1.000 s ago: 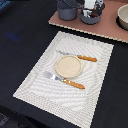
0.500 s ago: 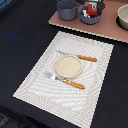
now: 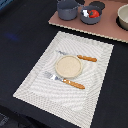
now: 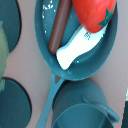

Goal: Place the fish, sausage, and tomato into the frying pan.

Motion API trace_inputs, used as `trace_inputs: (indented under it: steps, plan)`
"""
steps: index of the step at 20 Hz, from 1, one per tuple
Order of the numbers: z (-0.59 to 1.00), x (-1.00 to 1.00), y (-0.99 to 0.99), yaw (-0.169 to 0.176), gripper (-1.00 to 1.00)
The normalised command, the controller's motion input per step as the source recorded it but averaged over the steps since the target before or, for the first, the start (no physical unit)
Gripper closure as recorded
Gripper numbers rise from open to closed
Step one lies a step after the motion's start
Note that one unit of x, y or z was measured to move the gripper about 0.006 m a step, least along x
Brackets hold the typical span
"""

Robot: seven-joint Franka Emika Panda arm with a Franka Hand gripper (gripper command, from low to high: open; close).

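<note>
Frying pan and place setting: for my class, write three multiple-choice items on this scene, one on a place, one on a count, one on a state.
1. Where does the tomato lie?
A. on the plate
B. in the frying pan
C. in the grey pot

2. How many orange-handled utensils flank the plate?
A. one
B. two
C. four

3. What is the state of the plate?
A. empty
B. holding the fish
C. upside down

Key: 1 B, the tomato sits inside the frying pan with the sausage and fish. 2 B, a knife and a fork lie either side. 3 A, the plate shows only its bare beige face.
</note>
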Motion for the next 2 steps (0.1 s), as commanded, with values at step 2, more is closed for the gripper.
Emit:
trace_inputs:
  steps: [2]
  plan:
    - [0.0, 0.0, 0.0, 0.0, -1.0]
